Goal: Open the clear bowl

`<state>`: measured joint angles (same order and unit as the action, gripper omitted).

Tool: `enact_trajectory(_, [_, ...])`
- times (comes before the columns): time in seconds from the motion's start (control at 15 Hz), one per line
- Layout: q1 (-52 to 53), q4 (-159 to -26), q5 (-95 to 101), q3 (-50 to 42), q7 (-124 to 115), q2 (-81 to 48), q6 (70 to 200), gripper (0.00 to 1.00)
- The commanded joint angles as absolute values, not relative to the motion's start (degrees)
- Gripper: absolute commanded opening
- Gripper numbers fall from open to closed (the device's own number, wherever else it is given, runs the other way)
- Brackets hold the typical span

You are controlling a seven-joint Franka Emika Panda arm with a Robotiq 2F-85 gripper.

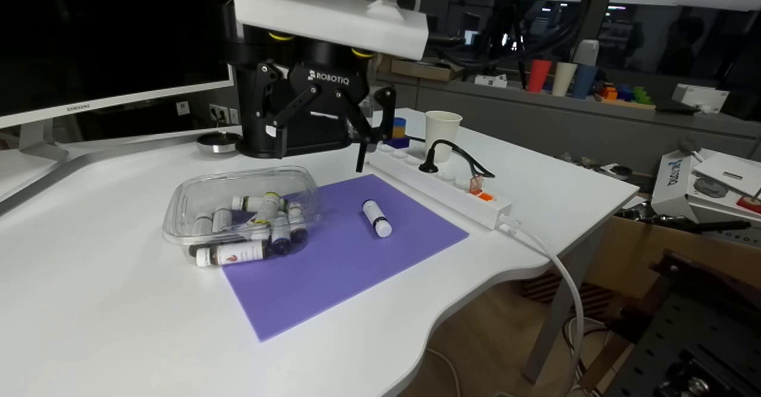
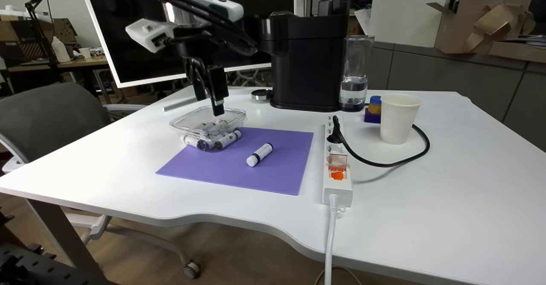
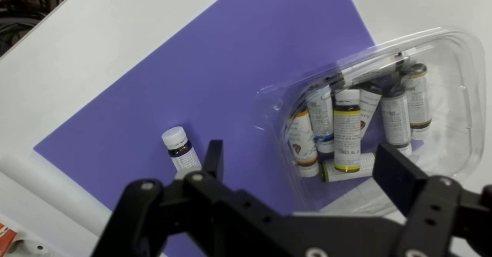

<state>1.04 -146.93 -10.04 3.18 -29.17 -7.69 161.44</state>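
The clear bowl (image 1: 196,192), a shallow see-through rounded-rectangular container, stands partly on the purple sheet (image 1: 333,278). It also shows in an exterior view (image 2: 187,122) and at the right of the wrist view (image 3: 471,95). Several small labelled bottles (image 3: 347,134) show through it. A clear corner tab (image 3: 267,105) sticks out over the sheet; how the lid sits is hard to tell. My gripper (image 1: 321,150) is open and empty, above the bowl and apart from it. In the wrist view the gripper (image 3: 301,159) has one finger over the sheet and one over the bowl.
A single white-labelled bottle (image 1: 376,217) lies on the sheet beside the bowl. A white power strip (image 1: 440,189) with a black plug, a paper cup (image 1: 443,126), a black machine (image 2: 305,63), a small metal dish (image 1: 218,142) and a monitor (image 1: 107,34) stand around.
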Motion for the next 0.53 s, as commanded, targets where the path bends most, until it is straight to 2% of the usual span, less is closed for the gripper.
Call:
enact_trajectory(0.0, [3.3,-147.8,-7.9,0.8,-31.6,-8.5,165.3,1.00])
enact_trajectory(0.47, [5.3,-149.2,-13.9,0.8,-29.2,-14.9,179.1,1.00])
